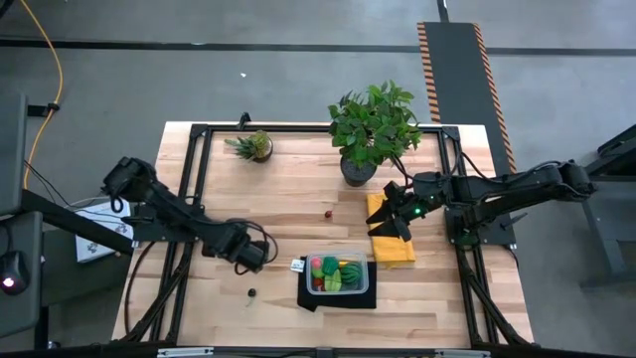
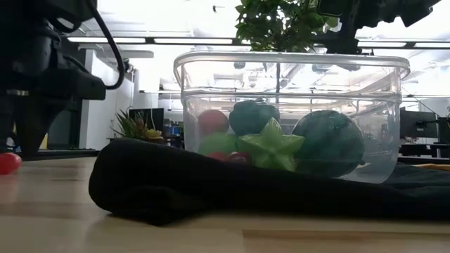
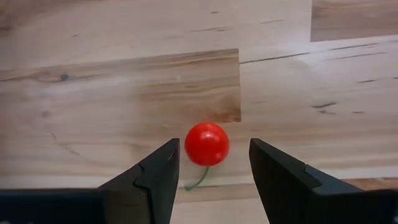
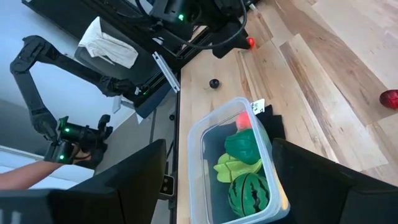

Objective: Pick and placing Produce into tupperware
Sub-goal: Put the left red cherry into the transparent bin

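My left gripper (image 3: 209, 171) hangs low over the tabletop (image 3: 112, 93), its fingers spread with a small red cherry (image 3: 206, 144) lying on the wood between the tips, its green stem trailing back toward me. Neither finger touches it, so I judge this is the reach-and-grasp step for one more piece of produce.

The clear container (image 1: 337, 274) sits on a black mat (image 1: 338, 296) just beside this gripper, already holding a small watermelon (image 4: 249, 193), a green star fruit (image 2: 271, 145) and a few other pieces.

Next I need to centre the cherry, ease slightly forward, and squeeze gently: it is round and could roll or squirt out.

My right gripper (image 1: 397, 214) waits spread and empty above the yellow cloth (image 1: 391, 245). A dark red piece (image 1: 328, 213) and a small dark berry (image 1: 251, 292) lie loose on the wood.
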You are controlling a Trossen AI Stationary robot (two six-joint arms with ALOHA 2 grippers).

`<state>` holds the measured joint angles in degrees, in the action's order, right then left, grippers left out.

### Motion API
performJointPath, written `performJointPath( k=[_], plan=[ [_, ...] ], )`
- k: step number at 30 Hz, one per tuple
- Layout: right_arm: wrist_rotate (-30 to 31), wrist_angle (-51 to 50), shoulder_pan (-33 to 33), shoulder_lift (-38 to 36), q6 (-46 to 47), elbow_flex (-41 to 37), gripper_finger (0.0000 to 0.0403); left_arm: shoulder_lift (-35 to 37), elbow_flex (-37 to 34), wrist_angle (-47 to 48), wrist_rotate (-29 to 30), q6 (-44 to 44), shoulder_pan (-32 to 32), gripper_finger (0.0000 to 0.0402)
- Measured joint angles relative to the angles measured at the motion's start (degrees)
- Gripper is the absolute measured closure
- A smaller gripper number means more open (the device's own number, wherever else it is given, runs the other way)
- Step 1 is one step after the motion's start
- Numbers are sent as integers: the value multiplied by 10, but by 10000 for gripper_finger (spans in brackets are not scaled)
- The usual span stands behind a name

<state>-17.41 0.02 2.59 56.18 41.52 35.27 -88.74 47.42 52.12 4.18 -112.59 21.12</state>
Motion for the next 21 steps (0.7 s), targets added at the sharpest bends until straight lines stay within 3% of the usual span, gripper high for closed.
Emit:
performJointPath(
  k=[15, 21],
  plan=[
    [3, -2, 0, 0, 6, 0, 121, -9, -43, -65, -49, 28, -21, 218],
    [10, 3, 0, 0, 7, 0, 121, -8, -43, -65, -41, 28, -20, 218]
  ],
)
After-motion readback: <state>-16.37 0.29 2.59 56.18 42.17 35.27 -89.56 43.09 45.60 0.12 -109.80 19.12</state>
